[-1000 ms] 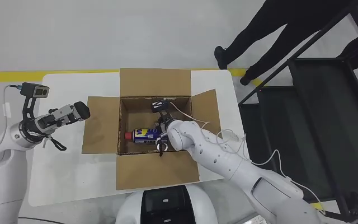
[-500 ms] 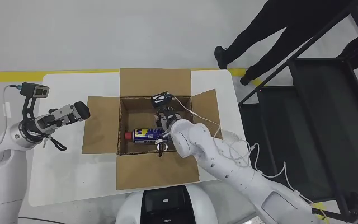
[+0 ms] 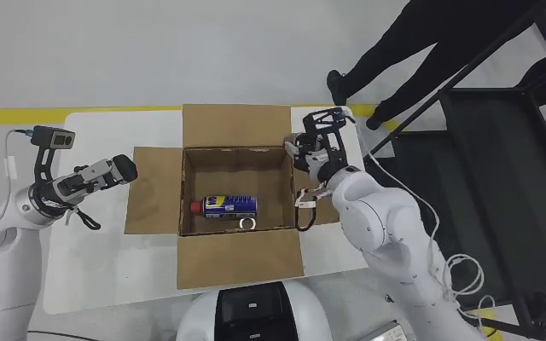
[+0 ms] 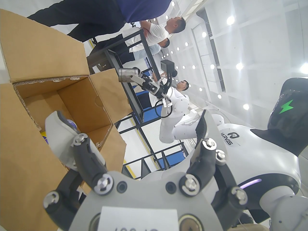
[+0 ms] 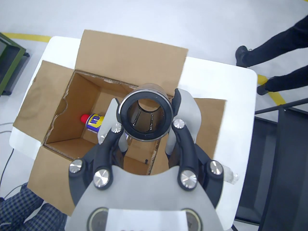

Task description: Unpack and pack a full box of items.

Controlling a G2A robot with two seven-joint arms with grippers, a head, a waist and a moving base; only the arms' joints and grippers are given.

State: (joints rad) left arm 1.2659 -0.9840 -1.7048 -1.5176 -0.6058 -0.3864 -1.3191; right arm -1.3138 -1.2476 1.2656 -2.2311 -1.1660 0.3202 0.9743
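Observation:
An open cardboard box [image 3: 236,150] stands in the middle of the white table [image 3: 102,256]. A blue and yellow spray can [image 3: 230,205] with a red cap lies on the box floor [image 5: 92,121]. My right gripper [image 5: 145,102] is shut on a metal cylinder sleeve [image 5: 144,114] with a black rim. It hangs high over the box's right wall and flap [image 3: 300,147]. From the left wrist view, the sleeve [image 4: 127,75] shows held up above the box [image 4: 72,97]. Over the table left of the box, my left gripper [image 3: 128,169] stands open and holds nothing [image 4: 130,121].
A small round thing [image 3: 247,223] lies beside the can near the box's front wall. All flaps [image 3: 153,189] are folded outward. A black metal rack [image 3: 461,187] stands just past the table's right edge. Bare table lies on both sides of the box.
My right gripper has come up out of the box from beside the spray can and swung right, over the right flap, with the metal sleeve in it. The left arm has kept still.

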